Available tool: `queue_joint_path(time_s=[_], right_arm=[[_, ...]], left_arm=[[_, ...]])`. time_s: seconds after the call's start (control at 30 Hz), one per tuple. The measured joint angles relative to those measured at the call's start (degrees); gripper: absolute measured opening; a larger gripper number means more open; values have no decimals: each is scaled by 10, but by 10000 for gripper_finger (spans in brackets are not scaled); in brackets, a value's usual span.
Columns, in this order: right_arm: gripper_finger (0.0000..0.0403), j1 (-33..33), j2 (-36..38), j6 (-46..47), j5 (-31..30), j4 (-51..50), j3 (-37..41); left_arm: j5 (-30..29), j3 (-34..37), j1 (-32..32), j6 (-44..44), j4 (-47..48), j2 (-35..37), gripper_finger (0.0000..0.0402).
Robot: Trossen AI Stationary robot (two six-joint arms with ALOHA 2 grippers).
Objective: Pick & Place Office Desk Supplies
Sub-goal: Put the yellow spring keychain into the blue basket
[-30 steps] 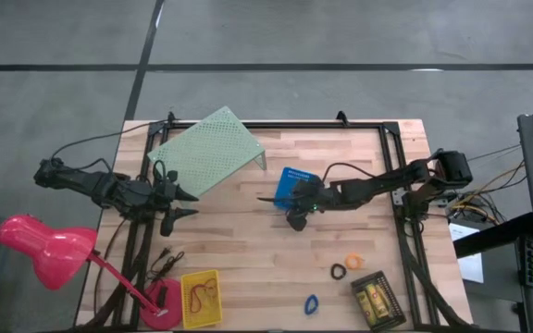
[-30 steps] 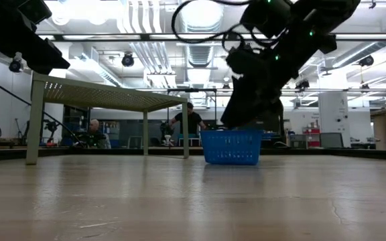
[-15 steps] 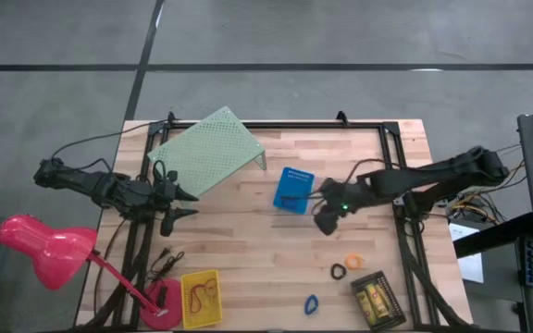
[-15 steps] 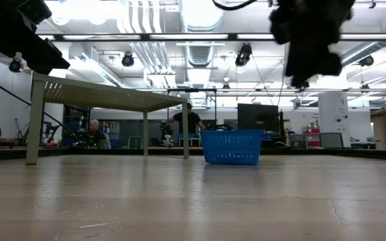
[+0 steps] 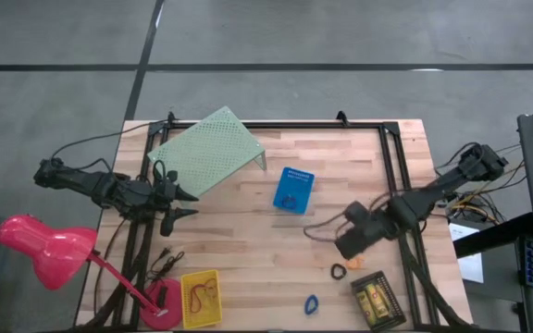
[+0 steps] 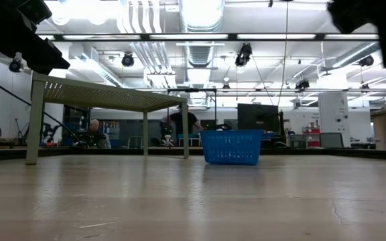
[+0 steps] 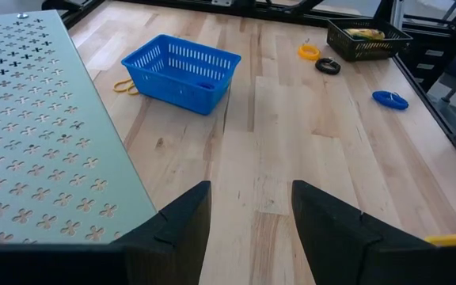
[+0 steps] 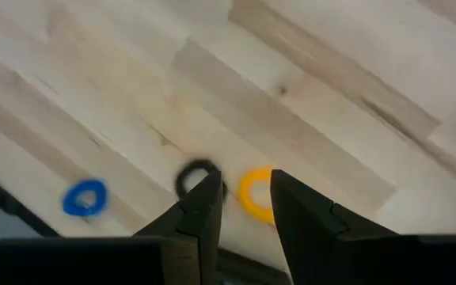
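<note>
Your next targets are the black ring (image 5: 338,271) and the orange ring (image 5: 353,262), lying side by side and nearly touching on the desk (image 5: 248,240) toward its near right corner, with the blue ring (image 5: 311,302) apart from them, nearer the front edge. The right pincer (image 5: 353,242) hangs just above and slightly to the far side of that pair; in its wrist view the two fingers stand a small way apart, empty, with the black ring (image 8: 197,176) and orange ring (image 8: 253,193) showing right at the gap. Pick one ring, not both: centre the gap over a single ring's rim, then come straight down so one finger lands inside the hole and the other outside, or the neighbour will likely get nudged away. Just right of the rings sits the black bin (image 5: 378,301) with yellow-gold pieces in it; keep your approach clear of its wall. The blue bin (image 5: 292,190) stands at mid-desk, the yellow bin (image 5: 201,298) with rubber bands at near left. The left pincer (image 5: 185,204) waits with fingers apart at the left side, beside the green riser (image 5: 209,151).
</note>
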State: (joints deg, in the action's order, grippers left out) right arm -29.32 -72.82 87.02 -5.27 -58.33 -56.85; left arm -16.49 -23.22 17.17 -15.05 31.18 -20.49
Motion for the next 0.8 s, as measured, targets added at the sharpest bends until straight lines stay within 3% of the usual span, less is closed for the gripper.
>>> queue_joint_path(time_s=[0.2,0.4,0.5,0.8], right_arm=[[104,-83,0,-37,-45,0,31],[94,-141,-10,-264,-90,12,60],[91,-154,-20,-333,-105,52,78],[107,-156,-78,-357,-114,145,127]], left_arm=[[0,0,0,0,0,0,183],[0,0,0,0,0,0,183],[0,0,0,0,0,0,183],[0,0,0,0,0,0,183]])
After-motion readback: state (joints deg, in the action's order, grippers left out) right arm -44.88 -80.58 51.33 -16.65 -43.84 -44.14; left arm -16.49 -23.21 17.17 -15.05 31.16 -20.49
